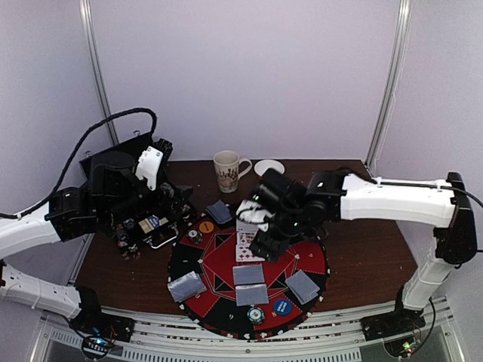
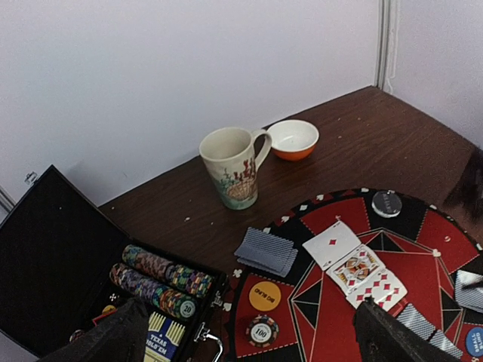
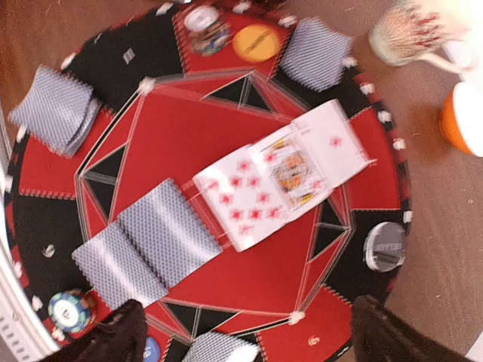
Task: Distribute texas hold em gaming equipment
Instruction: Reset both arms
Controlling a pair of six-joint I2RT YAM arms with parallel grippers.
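Seen from above, the right jaws hang spread over the middle of the round mat (image 1: 181, 256). Nothing is between them, and three face-up cards (image 1: 247, 246) lie below. Face-down cards (image 1: 186, 286) sit in small piles around the felt. The left arm is over the open black case (image 1: 102, 162) at the left of the desk (image 1: 362, 249).

In the left wrist view the left jaws are spread wide and empty above the case. It holds two rows of chips (image 2: 155, 280) and a labelled pack (image 2: 164, 338); its other slots are hidden. Behind the mat stand a mug (image 2: 232, 166), its inside unseen, and a small bowl (image 2: 293, 139) that looks empty.

In the right wrist view the face-up cards lie free on the red centre, with two face-down cards just beside them. A striped chip (image 3: 69, 311) and an orange disc (image 3: 255, 41) sit at the rim. The step in hand appears to be laying out the shared cards. The next move probably calls for lifting clear without dragging them, then fetching more chips from the case.
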